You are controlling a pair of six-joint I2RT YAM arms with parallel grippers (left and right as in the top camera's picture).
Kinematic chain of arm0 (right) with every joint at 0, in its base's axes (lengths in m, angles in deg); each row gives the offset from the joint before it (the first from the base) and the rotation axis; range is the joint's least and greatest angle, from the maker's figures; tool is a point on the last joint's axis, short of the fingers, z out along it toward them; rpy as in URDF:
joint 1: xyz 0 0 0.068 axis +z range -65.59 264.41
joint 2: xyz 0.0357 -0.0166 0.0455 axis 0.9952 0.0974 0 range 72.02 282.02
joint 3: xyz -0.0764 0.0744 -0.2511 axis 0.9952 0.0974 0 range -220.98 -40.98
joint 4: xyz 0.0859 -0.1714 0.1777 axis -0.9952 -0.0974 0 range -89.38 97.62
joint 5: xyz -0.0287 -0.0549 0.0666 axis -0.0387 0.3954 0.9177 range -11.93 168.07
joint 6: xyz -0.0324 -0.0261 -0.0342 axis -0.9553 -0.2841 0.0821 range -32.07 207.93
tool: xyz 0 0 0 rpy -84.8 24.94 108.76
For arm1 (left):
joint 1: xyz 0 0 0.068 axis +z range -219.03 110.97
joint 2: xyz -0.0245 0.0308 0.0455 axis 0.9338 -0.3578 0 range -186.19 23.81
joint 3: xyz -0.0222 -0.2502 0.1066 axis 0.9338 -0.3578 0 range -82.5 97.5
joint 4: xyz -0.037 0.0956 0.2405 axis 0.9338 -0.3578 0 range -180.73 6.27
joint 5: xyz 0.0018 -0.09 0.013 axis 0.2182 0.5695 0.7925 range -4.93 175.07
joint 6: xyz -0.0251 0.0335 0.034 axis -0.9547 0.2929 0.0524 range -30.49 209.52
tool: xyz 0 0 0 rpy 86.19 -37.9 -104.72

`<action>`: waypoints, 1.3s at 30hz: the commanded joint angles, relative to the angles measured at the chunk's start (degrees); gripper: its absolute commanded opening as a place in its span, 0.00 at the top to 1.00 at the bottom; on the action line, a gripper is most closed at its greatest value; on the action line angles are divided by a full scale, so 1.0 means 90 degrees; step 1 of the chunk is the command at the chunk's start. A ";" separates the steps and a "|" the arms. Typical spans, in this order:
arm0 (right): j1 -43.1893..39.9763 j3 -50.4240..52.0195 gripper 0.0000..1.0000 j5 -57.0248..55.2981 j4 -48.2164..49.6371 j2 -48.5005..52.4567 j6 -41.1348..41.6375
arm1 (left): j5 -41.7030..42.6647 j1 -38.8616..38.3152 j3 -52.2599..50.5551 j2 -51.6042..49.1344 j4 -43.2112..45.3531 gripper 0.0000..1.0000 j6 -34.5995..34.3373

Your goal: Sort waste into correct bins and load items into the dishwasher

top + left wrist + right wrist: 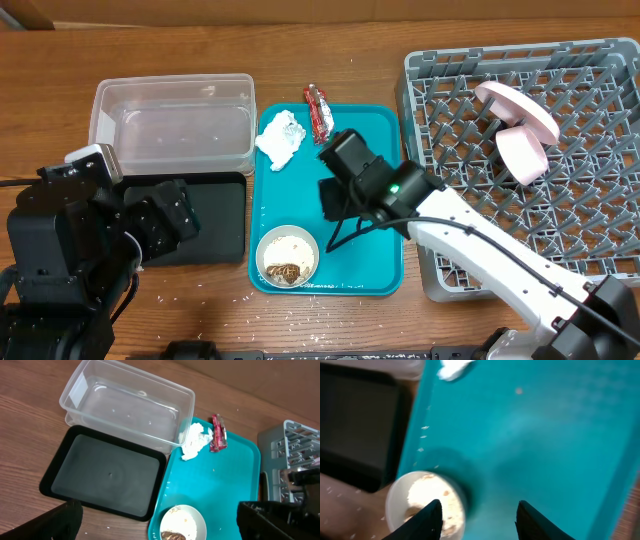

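Rack (430, 80) is sitting off to the right of the right gripper (479, 512), which is hovering over the teal tray (375, 130) with its fingers spread apart and gripping nothing. Tub (170, 125) and black tray (215, 215) are lying to that gripper's left, past the teal tray's edge. The left gripper (159, 506) is hanging above the black tray, fingers wide (also empty). Plate (515, 108) and pink bowl (522, 155) are leaning among the rack's pegs, well right of the right gripper. White bowl (288, 257), carrying brown bits, is sitting on the teal tray just beside its left finger. Napkin (281, 138) and wrapper (318, 110) are lying ahead of it at the far end, the wrapper straddling the rim. Crumbs (422, 437) are dotting the teal tray's left edge.
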 commanded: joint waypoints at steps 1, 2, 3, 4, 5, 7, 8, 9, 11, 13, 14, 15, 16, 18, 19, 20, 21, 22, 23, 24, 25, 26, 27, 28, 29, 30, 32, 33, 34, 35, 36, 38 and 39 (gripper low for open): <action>-0.0374 0.0012 0.50 -0.0041 -0.0012 -0.0046 0.0036 | -0.0124 -0.0029 -0.0002 -0.0007 0.0007 0.00 0.0170; -0.0427 0.0012 0.51 0.0204 0.0010 -0.0046 0.0032 | -0.0124 -0.0029 -0.0002 -0.0007 0.0007 0.00 0.0170; -0.0447 0.0012 0.54 0.0437 0.0007 -0.0046 0.0027 | -0.0124 -0.0029 -0.0002 -0.0007 0.0007 0.00 0.0170; -0.0444 0.0012 0.55 0.0702 -0.0019 -0.0044 -0.0007 | -0.0124 -0.0029 -0.0002 -0.0007 0.0007 0.00 0.0170; -0.0432 0.0024 0.55 0.0952 -0.0046 -0.0027 -0.0092 | -0.0124 -0.0029 -0.0002 -0.0007 0.0007 0.00 0.0170; -0.0287 0.0131 0.55 0.1421 -0.0036 -0.0015 -0.0165 | -0.0124 -0.0029 -0.0002 -0.0007 0.0007 0.00 0.0170; -0.0189 0.0194 0.54 0.1481 -0.0019 0.0000 -0.0163 | -0.0124 -0.0029 -0.0002 -0.0007 0.0007 0.00 0.0170; -0.0034 0.0262 0.51 0.1409 -0.0019 0.0034 -0.0160 | -0.0124 -0.0029 -0.0002 -0.0007 0.0007 0.00 0.0170; 0.0187 0.0325 0.49 0.1122 -0.0032 0.0100 -0.0097 | -0.0124 -0.0029 -0.0002 -0.0007 0.0007 0.00 0.0170; 0.0318 0.0333 0.48 0.0724 -0.0044 0.0148 0.0129 | -0.0124 -0.0029 -0.0002 -0.0007 0.0007 0.00 0.0170; 0.0321 0.0333 0.46 0.0612 -0.0032 0.0151 0.0214 | -0.0124 -0.0029 -0.0002 -0.0007 0.0007 0.00 0.0170; 0.0318 0.0333 0.45 0.0556 0.0000 0.0151 0.0233 | -0.0124 -0.0029 -0.0002 -0.0007 0.0007 0.00 0.0170; 0.0304 0.0333 0.45 0.0546 0.0046 0.0148 0.0223 | -0.0124 -0.0029 -0.0002 -0.0007 0.0007 0.00 0.0170; 0.0233 0.0333 0.45 0.0534 0.0080 0.0148 0.0223 | -0.0124 -0.0029 -0.0002 -0.0007 0.0007 0.00 0.0170; 0.0197 0.0330 0.45 0.0537 0.0090 0.0143 0.0221 | -0.0124 -0.0029 -0.0002 -0.0007 0.0007 0.00 0.0170; 0.0175 0.0330 0.45 0.0537 0.0107 0.0143 0.0219 | -0.0124 -0.0029 -0.0002 -0.0007 0.0007 0.00 0.0170; 0.0143 0.0325 0.45 0.0542 0.0112 0.0143 0.0194 | -0.0124 -0.0029 -0.0002 -0.0007 0.0007 0.00 0.0170; 0.0129 0.0323 0.45 0.0539 0.0114 0.0143 0.0194 | -0.0124 -0.0029 -0.0002 -0.0007 0.0007 0.00 0.0170; 0.0121 0.0323 0.45 0.0542 0.0114 0.0143 0.0197 | -0.0124 -0.0029 -0.0002 -0.0007 0.0007 0.00 0.0170; 0.0121 0.0323 0.40 0.0590 0.0129 0.0143 0.0199 | -0.0124 -0.0029 -0.0002 -0.0007 0.0007 0.00 0.0170; 0.0121 0.0323 0.34 0.0685 0.0138 0.0143 0.0204 | -0.0124 -0.0029 -0.0002 -0.0007 0.0007 0.00 0.0170; 0.0121 0.0323 0.24 0.0772 0.0146 0.0143 0.0204 | -0.0124 -0.0029 -0.0002 -0.0007 0.0007 0.00 0.0170; 0.0121 0.0323 0.05 0.1027 0.0163 0.0143 0.0202 | -0.0124 -0.0029 -0.0002 -0.0007 0.0007 0.00 0.0170; 0.0121 0.0323 0.00 0.1190 0.0177 0.0143 0.0202 | -0.0124 -0.0029 -0.0002 -0.0007 0.0007 0.00 0.0170; 0.0121 0.0323 0.00 0.1379 0.0214 0.0143 0.0202 | -0.0124 -0.0029 -0.0002 -0.0007 0.0007 0.00 0.0170; 0.0121 0.0323 0.00 0.1666 0.0260 0.0143 0.0206 | -0.0124 -0.0029 -0.0002 -0.0007 0.0007 0.00 0.0170; 0.0121 0.0323 0.00 0.2072 0.0277 0.0143 0.0204 | -0.0124 -0.0029 -0.0002 -0.0007 0.0007 0.00 0.0170; 0.0121 0.0325 0.00 0.2113 0.0238 0.0146 0.0199 | -0.0124 -0.0029 -0.0002 -0.0007 0.0007 0.00 0.0170; 0.0121 0.0325 0.00 0.2081 0.0112 0.0146 0.0199 | -0.0124 -0.0029 -0.0002 -0.0007 0.0007 0.00 0.0170; 0.0119 0.0325 0.00 0.2038 0.0002 0.0146 0.0202 | -0.0124 -0.0029 -0.0002 -0.0007 0.0007 0.00 0.0170; 0.0058 0.0318 0.00 0.1989 0.0002 0.0143 0.0197 | -0.0124 -0.0029 -0.0002 -0.0007 0.0007 0.00 0.0170; -0.0231 0.0274 0.00 0.2011 0.0015 0.0090 0.0087 | -0.0124 -0.0029 -0.0002 -0.0007 0.0007 0.00 0.0170; -0.0415 0.0231 0.00 0.2096 0.0005 -0.0022 -0.0160 | -0.0124 -0.0029 -0.0002 -0.0007 0.0007 0.00 0.0170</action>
